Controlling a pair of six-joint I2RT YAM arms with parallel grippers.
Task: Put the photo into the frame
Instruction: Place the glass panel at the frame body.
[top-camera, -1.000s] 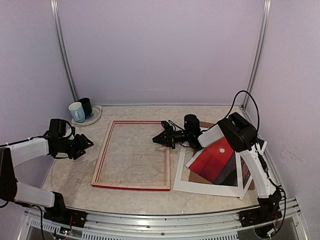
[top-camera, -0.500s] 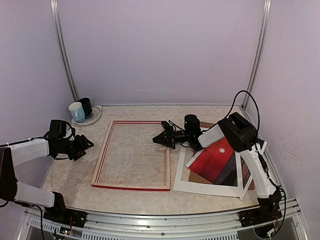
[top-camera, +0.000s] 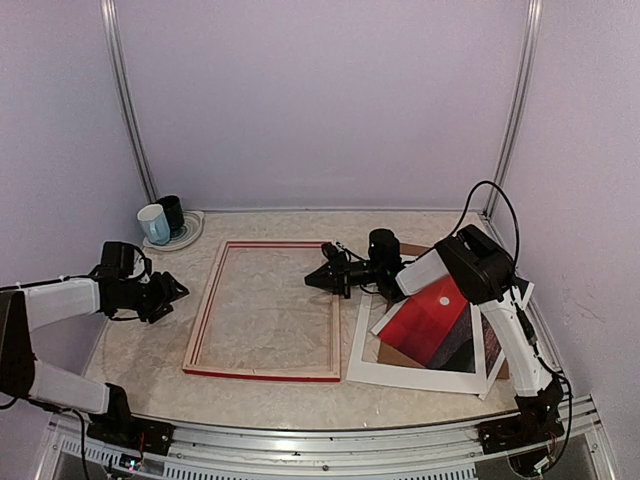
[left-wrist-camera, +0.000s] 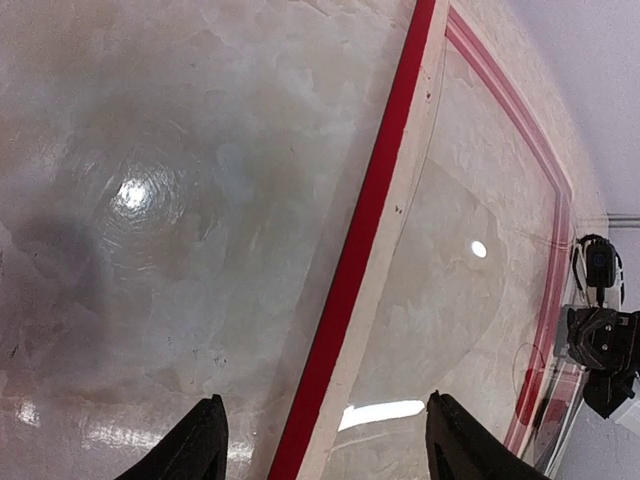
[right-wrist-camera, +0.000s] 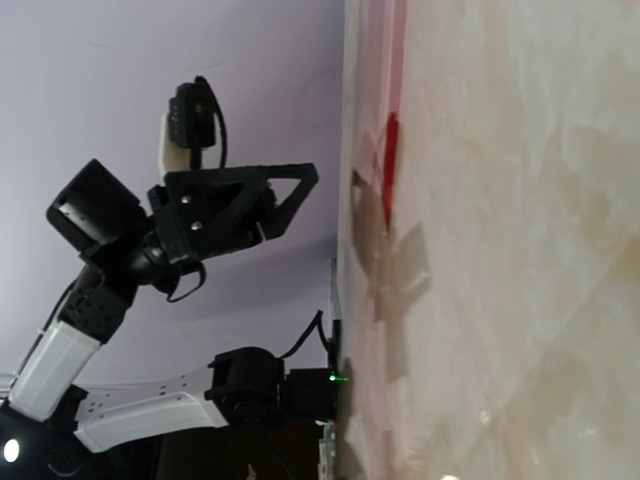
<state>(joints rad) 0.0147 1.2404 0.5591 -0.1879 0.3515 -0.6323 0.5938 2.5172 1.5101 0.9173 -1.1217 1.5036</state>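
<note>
pale-faced wood with red sides: the frame (top-camera: 205, 305) lies flat at the middle of the marbled table (top-camera: 290, 225), the tabletop showing through its opening. the photo (top-camera: 425, 322), a red sunset print with a small white sun, lies to the right of the frame and not in it. it sits skewed across a brown backing board (top-camera: 393, 356) and a white mat (top-camera: 410, 377). the right gripper (top-camera: 312, 280) hovers by the frame's right rail, toward the far corner, its fingers pressed together on nothing. the left gripper (top-camera: 178, 290) waits just outside the left rail, fingers (left-wrist-camera: 200, 445) spread apart and empty; the left wrist view looks along that rail. two mugs (top-camera: 160, 220) on a saucer stand at the far left corner.

judged step: fetching the photo, not yet begun. to do it well, the right gripper should cross to the print, open, and pinch a free corner of the print alone, not the mat or board beneath. lift only enough to clear the rail, turn the print until its edges run parallel with the frame's, then lower it level into the opening. the left gripper can press on the left rail so that the frame does not slide.
</note>
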